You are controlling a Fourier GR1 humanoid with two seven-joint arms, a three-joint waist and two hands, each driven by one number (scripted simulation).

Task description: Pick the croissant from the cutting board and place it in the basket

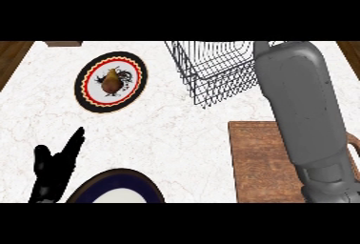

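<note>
White marble table (183,124) fills the view, with dark wood (13,57) showing past its far corners.

Left hand (51,169) rests at the lower left, open, its fingers straight; one finger points up and away toward the table's far side. Just right of this hand, at the view's lower edge, lies a blue plate (121,174) with a dark rim and a white middle, partly cut off. Well beyond the hand, straight ahead of its raised finger, lies a white plate (85,88) with a black and red border, and a brown pear (110,82) sits at its centre. A small brown block (63,44) shows at the far edge, beyond that plate.

Right forearm (302,109) comes in from the lower right and stretches to the upper edge. The right hand itself lies past that edge, so I cannot tell whether it is wide, narrow or holding anything.

Far to the right of the left hand, under the forearm's near half, lies the wooden board (262,162); the arm hides much of its right side. Beyond the board stands the wire basket (211,71), its right part hidden behind the forearm's far end.

No part of the croissant is visible on the bare part of the board or in the part of the basket that shows; where it is I cannot tell. A pale tan sliver (354,143) at the right edge, just beside the forearm, is too small to identify.
</note>
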